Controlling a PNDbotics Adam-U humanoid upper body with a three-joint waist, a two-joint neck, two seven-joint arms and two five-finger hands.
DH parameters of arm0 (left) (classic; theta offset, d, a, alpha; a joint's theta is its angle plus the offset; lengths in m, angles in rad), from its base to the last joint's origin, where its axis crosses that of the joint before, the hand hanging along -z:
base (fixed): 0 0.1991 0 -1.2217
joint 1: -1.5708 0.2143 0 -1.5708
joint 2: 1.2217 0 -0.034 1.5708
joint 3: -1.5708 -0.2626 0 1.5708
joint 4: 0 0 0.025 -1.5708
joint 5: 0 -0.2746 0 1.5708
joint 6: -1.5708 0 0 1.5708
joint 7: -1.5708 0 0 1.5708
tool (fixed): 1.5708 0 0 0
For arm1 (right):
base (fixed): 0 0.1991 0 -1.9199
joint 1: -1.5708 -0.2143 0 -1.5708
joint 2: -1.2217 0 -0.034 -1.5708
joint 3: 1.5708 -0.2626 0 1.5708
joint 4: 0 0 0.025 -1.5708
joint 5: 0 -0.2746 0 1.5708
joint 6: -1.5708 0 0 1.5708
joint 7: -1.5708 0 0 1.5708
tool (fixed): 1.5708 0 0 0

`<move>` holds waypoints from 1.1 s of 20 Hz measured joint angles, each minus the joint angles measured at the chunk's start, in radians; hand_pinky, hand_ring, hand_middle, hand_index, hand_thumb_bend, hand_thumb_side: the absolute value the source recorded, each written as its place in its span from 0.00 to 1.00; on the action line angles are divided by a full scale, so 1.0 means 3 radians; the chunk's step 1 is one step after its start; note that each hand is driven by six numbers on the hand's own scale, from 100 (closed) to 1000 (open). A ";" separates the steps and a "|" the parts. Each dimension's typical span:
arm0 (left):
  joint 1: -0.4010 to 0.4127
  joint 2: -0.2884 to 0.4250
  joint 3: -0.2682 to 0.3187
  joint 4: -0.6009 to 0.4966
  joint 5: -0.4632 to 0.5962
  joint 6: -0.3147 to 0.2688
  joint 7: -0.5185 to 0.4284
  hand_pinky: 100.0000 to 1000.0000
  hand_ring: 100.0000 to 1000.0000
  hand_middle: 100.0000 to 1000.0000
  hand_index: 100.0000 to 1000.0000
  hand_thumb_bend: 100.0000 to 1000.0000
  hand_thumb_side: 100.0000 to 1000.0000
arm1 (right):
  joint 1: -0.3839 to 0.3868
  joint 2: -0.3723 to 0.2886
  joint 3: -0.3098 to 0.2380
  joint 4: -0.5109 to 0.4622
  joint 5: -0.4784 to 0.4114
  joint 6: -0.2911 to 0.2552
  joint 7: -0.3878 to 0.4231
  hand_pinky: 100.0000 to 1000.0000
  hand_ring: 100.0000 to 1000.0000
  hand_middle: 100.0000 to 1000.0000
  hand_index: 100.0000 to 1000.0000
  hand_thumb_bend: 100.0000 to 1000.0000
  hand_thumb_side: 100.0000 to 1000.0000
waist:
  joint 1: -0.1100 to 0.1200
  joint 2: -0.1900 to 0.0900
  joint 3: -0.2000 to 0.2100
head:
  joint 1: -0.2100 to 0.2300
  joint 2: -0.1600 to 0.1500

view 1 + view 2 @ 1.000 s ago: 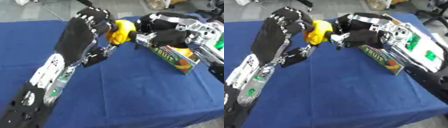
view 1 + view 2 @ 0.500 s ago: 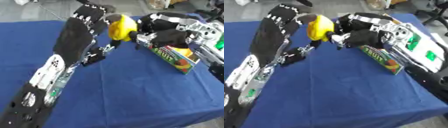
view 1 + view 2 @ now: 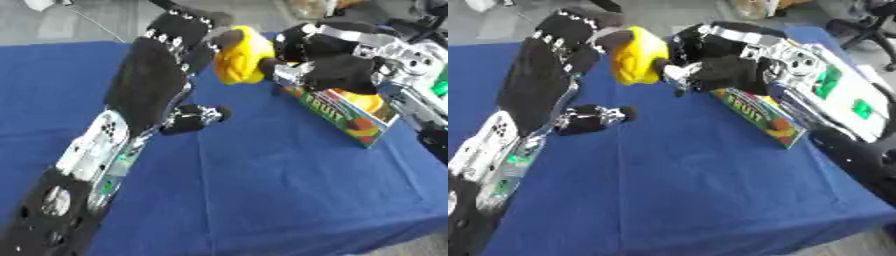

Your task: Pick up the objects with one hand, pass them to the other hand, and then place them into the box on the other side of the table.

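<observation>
Two arms meet above the blue desk point(image 3: 262, 190), the biggest thing in view. Next in size is the left robot hand point(image 3: 166, 60), raised with its back to the camera, fingers curled over the near side of the yellow object point(image 3: 238, 61) and thumb hanging free below. The right robot hand point(image 3: 328, 60) comes in from the right, its fingers closing on the other side of the same object, so both seem to hold it in mid-air, above the desk and just left of the box point(image 3: 346, 112) printed with fruit. Something orange already lies in that box. The yellow object, smallest of all, looks rounded and smooth.

The risk here is the handover: if the left robot hand lets go before the right has a proper hold, the object could drop to the desk and roll away, its rounded shape helping that along.

Compared with a second ago, the object and the left robot hand sit almost where they were; the box has not moved.
</observation>
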 measured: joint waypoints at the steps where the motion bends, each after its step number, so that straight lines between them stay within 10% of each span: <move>1: 0.0001 0.0000 0.0000 0.0000 -0.0004 0.0001 0.0001 0.76 0.72 0.72 0.80 1.00 0.14 | 0.0000 -0.0001 -0.0001 0.0000 -0.0006 -0.0002 -0.0009 0.53 0.75 0.43 0.50 0.00 0.11 | 0.0000 0.0000 0.0000 | -0.0001 -0.0001; 22: 0.0253 0.0357 0.0092 -0.0109 0.0222 0.0464 0.0450 0.74 0.69 0.68 0.78 1.00 0.08 | 0.0410 -0.0469 -0.0267 0.0000 0.0005 -0.0196 -0.0325 0.54 0.75 0.42 0.50 0.01 0.07 | 0.0001 -0.0003 -0.0010 | -0.0053 -0.0018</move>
